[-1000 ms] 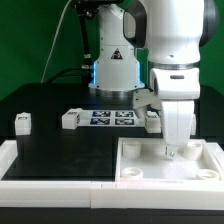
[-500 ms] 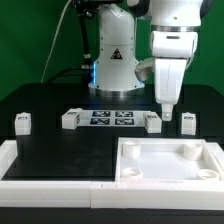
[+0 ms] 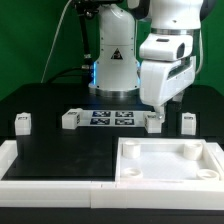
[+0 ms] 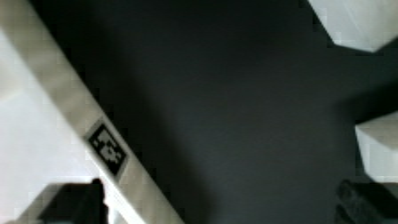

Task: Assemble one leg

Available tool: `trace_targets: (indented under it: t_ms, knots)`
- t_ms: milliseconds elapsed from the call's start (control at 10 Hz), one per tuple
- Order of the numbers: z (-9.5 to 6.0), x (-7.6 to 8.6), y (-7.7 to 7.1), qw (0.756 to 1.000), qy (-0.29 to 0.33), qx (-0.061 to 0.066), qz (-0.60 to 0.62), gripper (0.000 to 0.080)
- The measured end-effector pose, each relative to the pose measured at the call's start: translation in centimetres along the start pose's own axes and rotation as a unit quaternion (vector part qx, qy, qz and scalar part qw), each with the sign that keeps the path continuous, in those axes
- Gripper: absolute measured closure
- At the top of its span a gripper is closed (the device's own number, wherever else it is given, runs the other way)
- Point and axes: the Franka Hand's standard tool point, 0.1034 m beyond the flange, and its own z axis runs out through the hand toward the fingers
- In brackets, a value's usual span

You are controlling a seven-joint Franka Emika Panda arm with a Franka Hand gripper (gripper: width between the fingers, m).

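Desk [image 3: 60,145]: black and wide, and it carries everything in the exterior view.
Arm [image 3: 170,20]: white and bulky, coming in from above on the exterior view's right, with its wrist turned.
Tray-like part [image 3: 170,175]: a big white square with round corner sockets, lying flat at the front on the exterior view's right.
White border piece [image 3: 40,168]: lies along the front edge on the exterior view's left, beside the tray-like part.
Marker board [image 3: 112,118]: thin and flat with several tags, mid-desk between the two inner legs.
End effector [image 3: 160,106]: hangs just above the third leg, and nothing is held. The wrist view shows its dark fingers [image 4: 71,205] spread wide apart, with black desk and part of a white strip between them.
Legs: four small white tagged blocks in a row across the desk, all standing loose. From the exterior view's left they are the far-left leg [image 3: 22,122], the second leg [image 3: 69,119], the third leg [image 3: 152,121] and the far-right leg [image 3: 187,122].
Tagged white strip [image 4: 111,150]: crosses the wrist view slantwise, and which part it belongs to cannot be told.
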Motion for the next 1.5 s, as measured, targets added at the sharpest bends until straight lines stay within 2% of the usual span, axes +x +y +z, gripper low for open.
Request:
trace_targets:
  t_ms: [100,200,500,600,700,800,900,1100,1200,1300,1500]
  knots:
    - [0.4,-0.7,-0.7,0.993,0.014,0.003,0.115,0.0151]
    - [0.6,-1.3,-2.1,0.98,0.011,0.007,0.198,0.0151]
    - [1.1,-1.2,-3.9,0.894,0.007,0.032,0.447,0.0151]
    - [1.2,-0.9,-4.5,0.872,0.005,0.036,0.489,0.0151]
    - [1.2,-0.5,-5.3,0.835,0.003,0.04,0.549,0.0151]
    - [1.1,-0.1,-5.6,0.838,0.003,0.041,0.544,0.0151]
    - [1.2,-0.4,-5.6,0.845,-0.015,0.047,0.532,0.0151]
    - [1.1,-0.3,-5.6,0.846,-0.012,0.046,0.531,0.0151]
    - [1.1,-0.8,-6.3,0.858,-0.07,0.065,0.505,0.0151]
    - [1.0,-0.7,-6.7,0.855,-0.127,0.088,0.495,0.0151]
    - [0.8,-0.1,-7.9,0.829,-0.246,0.144,0.481,0.0151]
